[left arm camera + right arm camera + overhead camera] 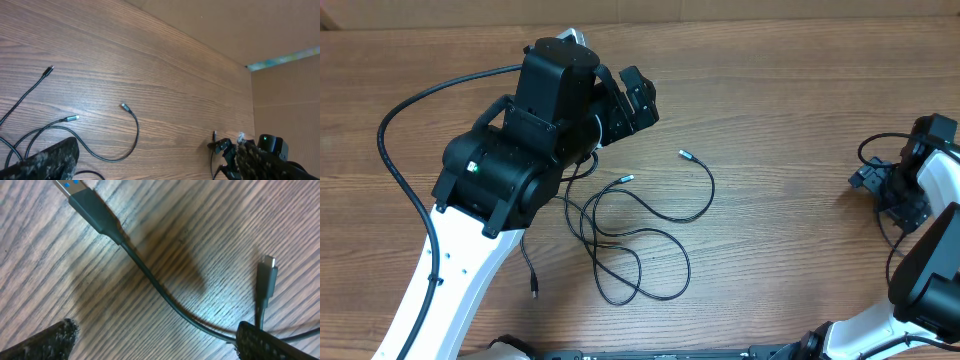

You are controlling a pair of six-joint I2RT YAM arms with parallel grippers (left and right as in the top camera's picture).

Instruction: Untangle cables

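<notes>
- Cables point(620, 236) lie in loose, overlapping loops on the middle of the table point(770, 90), a little nearer and to the right of the left gripper point(632, 100).
- Fingers point(47, 160) of the left gripper stand wide apart and hold nothing. In the left wrist view the loops are at the left side, and one curved end point(124, 106) lies in front of the space between the fingers.
- A separate cord point(150, 280) lies under the right gripper point(156, 330), between its widely spread fingers point(45, 340). It runs up to the finger at the right of that view; whether it touches this finger cannot be told.
- The cords are thin, black, smooth and flexible, and the loose ends in the middle carry small plugs with metallic tips point(685, 155).
- The cord at the right gripper has a flat wide plug point(92, 205) with blue inside and a small rounded plug point(267, 277).
- The finger pads are dark, rough and speckled; the table is brown wood with fine straight grain.
</notes>
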